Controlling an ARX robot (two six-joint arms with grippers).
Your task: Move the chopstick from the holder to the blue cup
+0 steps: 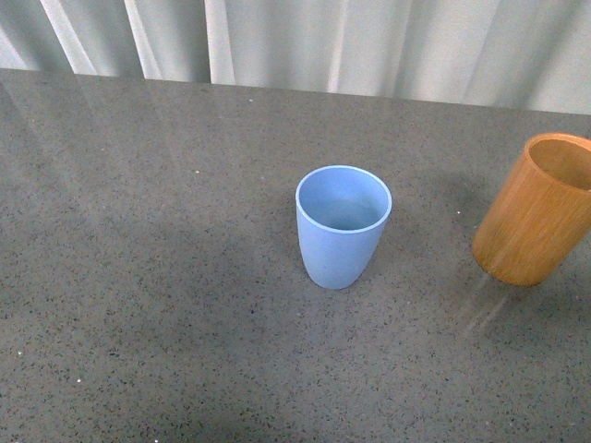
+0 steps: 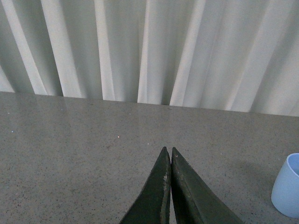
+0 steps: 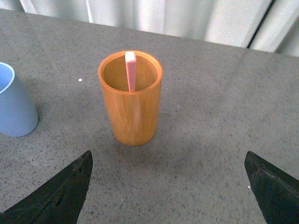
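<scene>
Your pale pink chopstick [image 3: 130, 70] stood inside the orange-brown holder [image 3: 133, 112], its top at the rim, near the blue cup [image 1: 342, 231]; your right gripper [image 3: 168, 156] gaped wide, your left gripper [image 2: 168, 151] sat pressed together

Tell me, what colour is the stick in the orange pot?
Pale pink; the chopstick shows best in the right wrist view, inside the holder.

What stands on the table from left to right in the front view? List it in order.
blue cup → holder, which is cut off by the picture's right edge.
</scene>
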